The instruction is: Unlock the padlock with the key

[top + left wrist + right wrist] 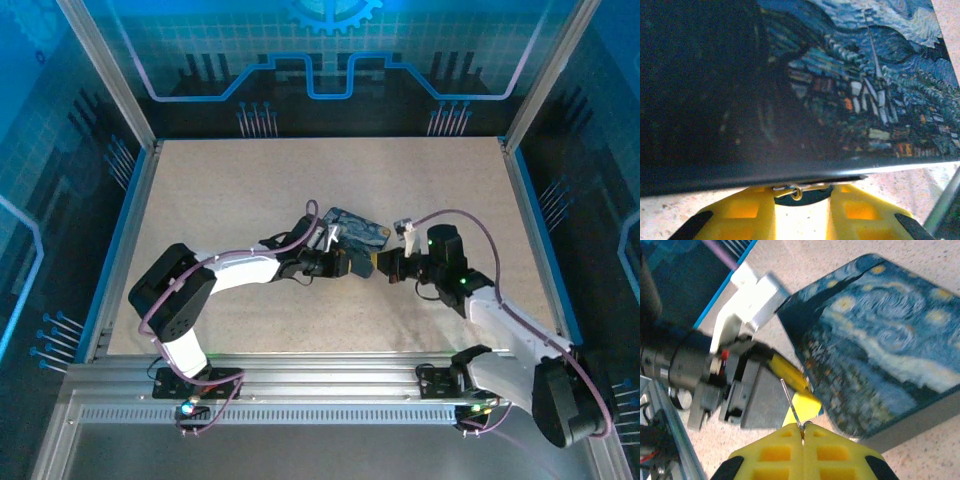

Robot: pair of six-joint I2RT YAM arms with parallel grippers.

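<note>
Your yellow right fingers (771, 452) pinching a thin metal key sliver (791, 402), left fingers (742, 210) flanking a dark padlock (799, 195), grip unclear, glossy starry-night tin box (356, 231) on the speckled surface (250, 180).

I can read no words, numbers or brand names anywhere. The nearest thing to a sign is a blue gear emblem (335, 12) on the back wall (200, 60), far behind the tin box (357, 230). Blue circuit-style lines (330, 85) run beneath the emblem. The tin box itself carries a painted starry-night print with no legible lettering.
</note>
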